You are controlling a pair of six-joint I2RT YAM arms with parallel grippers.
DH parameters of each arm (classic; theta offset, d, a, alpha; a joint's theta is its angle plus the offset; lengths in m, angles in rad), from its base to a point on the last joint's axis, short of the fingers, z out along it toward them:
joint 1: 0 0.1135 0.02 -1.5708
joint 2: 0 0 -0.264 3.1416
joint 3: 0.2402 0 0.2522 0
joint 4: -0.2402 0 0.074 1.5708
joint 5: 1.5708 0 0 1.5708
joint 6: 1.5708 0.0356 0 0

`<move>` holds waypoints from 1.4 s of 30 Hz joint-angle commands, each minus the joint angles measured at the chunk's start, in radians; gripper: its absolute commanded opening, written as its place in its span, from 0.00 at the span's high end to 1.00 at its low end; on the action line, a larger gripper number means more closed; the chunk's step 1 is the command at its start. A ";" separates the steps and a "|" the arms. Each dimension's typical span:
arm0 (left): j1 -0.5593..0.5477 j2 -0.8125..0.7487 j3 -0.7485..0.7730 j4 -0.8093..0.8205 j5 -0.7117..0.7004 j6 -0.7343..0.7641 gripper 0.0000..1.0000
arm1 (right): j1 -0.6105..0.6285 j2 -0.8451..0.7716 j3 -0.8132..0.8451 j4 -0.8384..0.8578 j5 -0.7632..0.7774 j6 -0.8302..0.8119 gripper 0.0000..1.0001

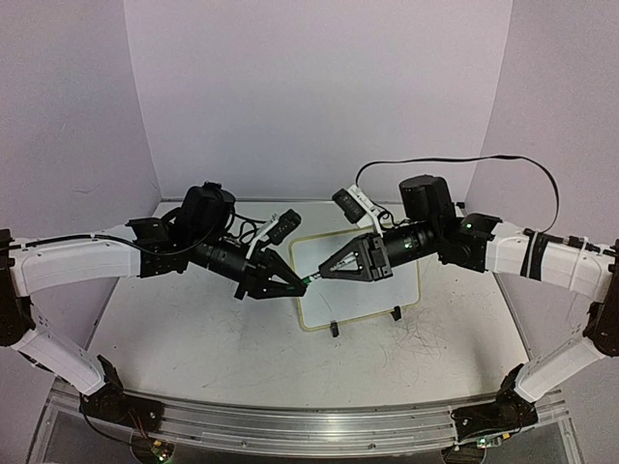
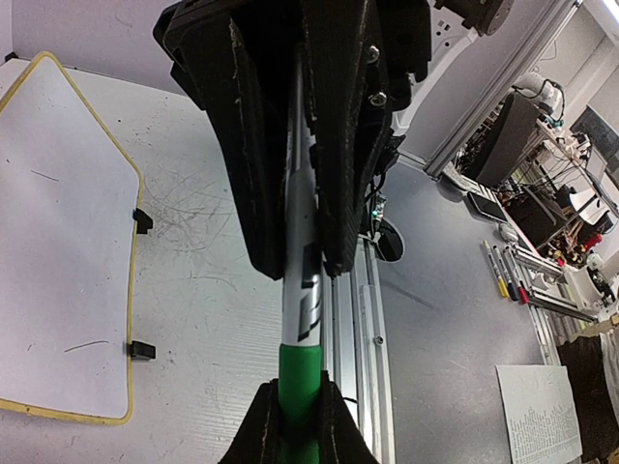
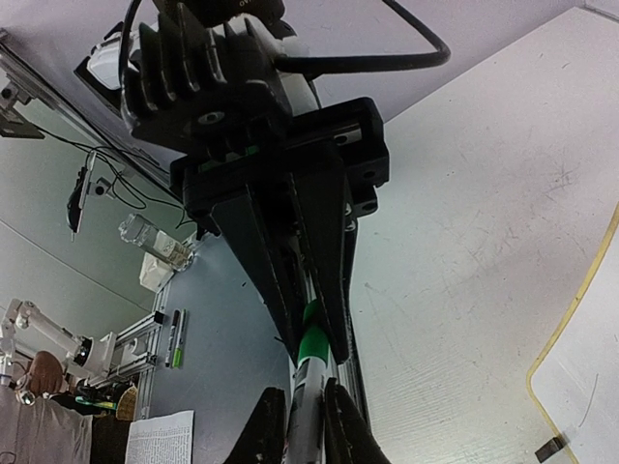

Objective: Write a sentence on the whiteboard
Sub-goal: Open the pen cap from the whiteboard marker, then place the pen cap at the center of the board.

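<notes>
Pale lilac booth, scuffed white table.
3 plain walls enclose it; an aluminium rail edges its near side; a grey tabletop lies beyond.

Nothing legible here. Whiteboard: faint stray strokes, no words. Black print on the marker, between the two pairs of jaws, is blurred. Printed sheet, right of them, is too small.

Bright, even overhead light, faint shadows on the table, wide-angle bending at the edges.
</notes>
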 commanded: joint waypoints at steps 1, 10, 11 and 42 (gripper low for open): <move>0.000 0.011 0.049 0.009 0.024 0.016 1.00 | 0.004 0.007 0.036 0.014 -0.034 -0.016 0.85; 0.000 -0.008 0.028 0.003 -0.020 0.026 1.00 | 0.005 -0.016 0.023 0.014 -0.009 -0.041 1.00; 0.000 -0.013 0.020 0.003 -0.027 0.032 1.00 | 0.004 -0.025 0.020 0.014 0.003 -0.046 1.00; 0.017 -0.299 -0.265 0.066 -0.870 -0.154 1.00 | -0.151 -0.593 -0.243 -0.016 0.973 0.031 1.00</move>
